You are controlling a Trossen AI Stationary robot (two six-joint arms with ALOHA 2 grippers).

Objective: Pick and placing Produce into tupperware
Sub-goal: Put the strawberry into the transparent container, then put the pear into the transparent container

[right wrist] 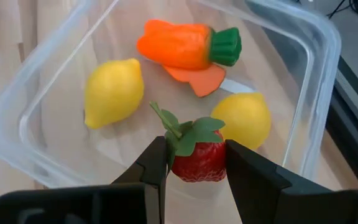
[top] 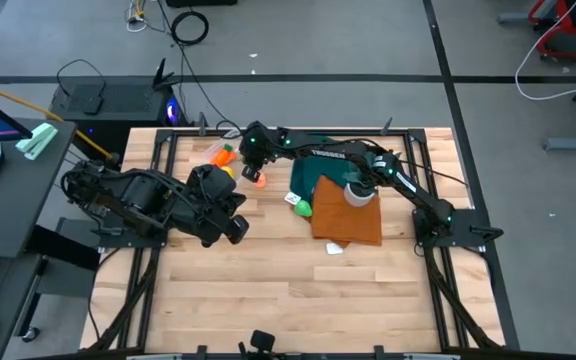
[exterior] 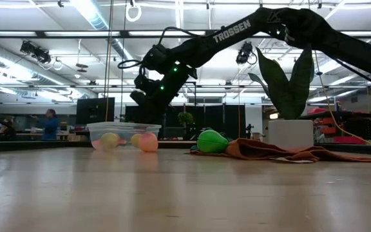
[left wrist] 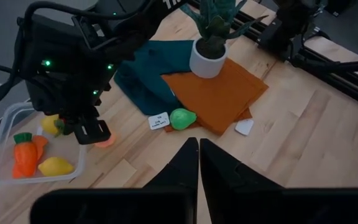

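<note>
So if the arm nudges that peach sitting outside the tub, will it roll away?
Probably. The peach looks round and smooth, resting on bare flat wood beside the tub, so a nudge would likely roll it. It looks like a light toy, so unlikely fragile.

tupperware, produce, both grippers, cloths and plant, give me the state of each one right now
tupperware: open, no lid, holds carrot and two lemons
carrot: lying inside
lemons: lying inside
strawberry: being released over the tupperware
right gripper: opening, letting go of strawberry
peach: on table beside tupperware
green piece: on table by orange cloth
potted plant: upright on the cloths
left gripper: shut, empty
</note>
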